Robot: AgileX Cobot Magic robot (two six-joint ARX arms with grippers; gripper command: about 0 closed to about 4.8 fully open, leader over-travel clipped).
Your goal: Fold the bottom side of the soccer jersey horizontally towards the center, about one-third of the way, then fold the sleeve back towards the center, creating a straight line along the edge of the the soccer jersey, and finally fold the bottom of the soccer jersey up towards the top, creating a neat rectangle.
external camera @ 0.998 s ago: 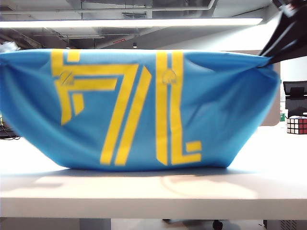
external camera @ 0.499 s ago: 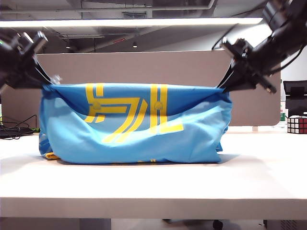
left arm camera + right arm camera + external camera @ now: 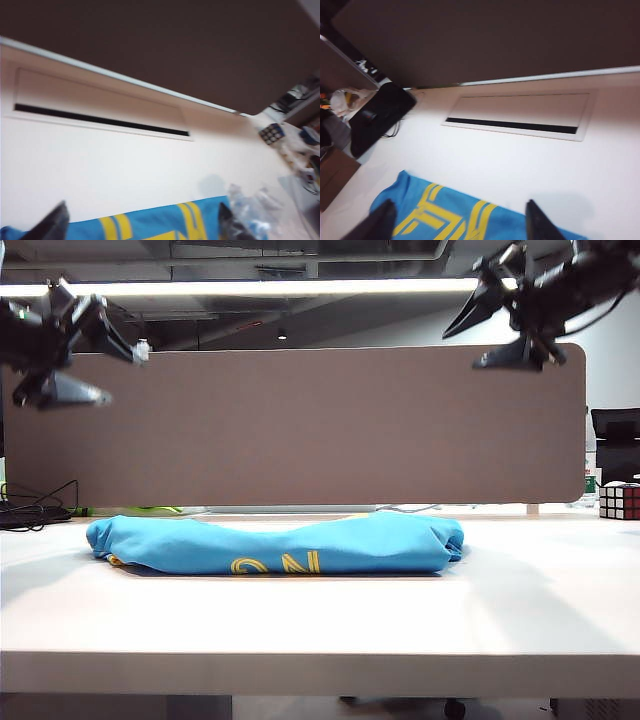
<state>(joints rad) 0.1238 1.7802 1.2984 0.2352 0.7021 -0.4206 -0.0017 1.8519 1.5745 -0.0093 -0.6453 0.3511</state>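
The soccer jersey (image 3: 275, 545) lies folded into a low sky-blue bundle on the white table (image 3: 320, 630), with yellow lettering on its front face. Its sleeve and bottom hem are hidden in the folds. My left gripper (image 3: 125, 378) hangs open high above the jersey's left end, holding nothing. My right gripper (image 3: 462, 350) hangs open high above its right end, also holding nothing. In the left wrist view the open gripper (image 3: 141, 207) frames the jersey (image 3: 210, 220) and its yellow bars. The right wrist view shows its open gripper (image 3: 460, 202) over the jersey (image 3: 445, 217) too.
A brown partition panel (image 3: 300, 420) stands behind the table. A Rubik's cube (image 3: 619, 500) sits at the far right, cables (image 3: 30, 515) at the far left. A cable slot (image 3: 515, 125) runs along the table's back. A clear plastic bag (image 3: 250, 205) lies beside the jersey.
Both grippers carried the raised jersey edge back and down, then let go. The jersey now lies folded flat, and both grippers have opened and risen.
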